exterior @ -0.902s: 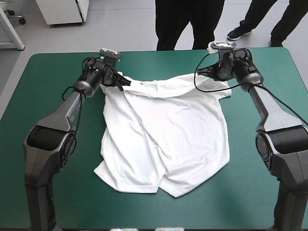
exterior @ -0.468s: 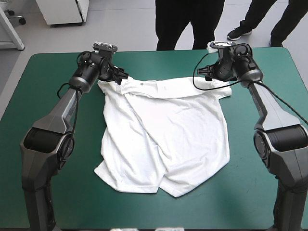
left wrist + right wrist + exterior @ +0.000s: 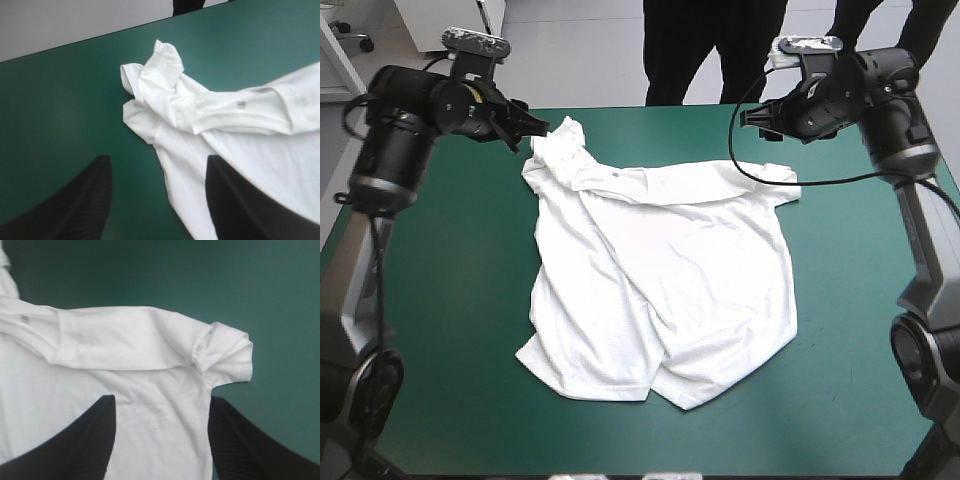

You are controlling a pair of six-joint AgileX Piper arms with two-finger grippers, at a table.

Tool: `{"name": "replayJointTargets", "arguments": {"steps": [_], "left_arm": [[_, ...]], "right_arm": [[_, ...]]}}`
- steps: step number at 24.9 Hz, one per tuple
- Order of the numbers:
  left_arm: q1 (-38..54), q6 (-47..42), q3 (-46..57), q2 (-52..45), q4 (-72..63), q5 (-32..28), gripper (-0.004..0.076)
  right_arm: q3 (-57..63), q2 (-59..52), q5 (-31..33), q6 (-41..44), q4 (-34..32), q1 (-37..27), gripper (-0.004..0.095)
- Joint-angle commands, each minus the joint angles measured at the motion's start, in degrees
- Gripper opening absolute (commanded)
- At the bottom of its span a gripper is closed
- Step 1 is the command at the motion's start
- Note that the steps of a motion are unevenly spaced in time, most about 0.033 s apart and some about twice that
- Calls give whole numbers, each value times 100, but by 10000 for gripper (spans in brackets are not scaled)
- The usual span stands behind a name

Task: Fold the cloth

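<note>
T-shirt [image 3: 660, 270] spread flat, ahead of both parted jaws

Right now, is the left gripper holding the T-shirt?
No: the left gripper has its fingers wide apart, and the T-shirt lies loose on the teal-green cover beneath them.

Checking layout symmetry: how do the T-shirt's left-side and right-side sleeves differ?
The left-side sleeve juts toward the table's far edge; the right-side sleeve points sideways. The left-side sleeve is bunched up; the right-side sleeve lies flatter, tip rolled. Shared: both lie ungripped.
</note>
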Motion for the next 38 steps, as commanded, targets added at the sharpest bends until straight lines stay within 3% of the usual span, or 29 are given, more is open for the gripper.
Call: {"name": "replayJointTargets", "arguments": {"steps": [1, 7, 12, 18, 26, 38], "left_arm": [[-2, 316, -182, -814, -331, 493, 398], [-2, 388, 272, -1819, -882, 557, 398], [-2, 388, 1493, -2626, -951, 566, 398], [-2, 367, 4112, -3234, -1530, 566, 398], [-82, 111, 5203, -2755, -1150, 437, 398], [-986, -688, 6473, -2189, -809, -520, 398]], "right_arm": [[-159, -776, -23, -134, 205, 51, 509], [1235, -1936, -23, -64, 98, 547, 509], [2903, -3052, -23, 250, 60, 704, 509], [4592, -4304, -23, 805, -259, 704, 509], [4725, -4331, -33, 844, -259, 704, 509], [4725, -4266, -29, 833, -355, 704, 486]]}}
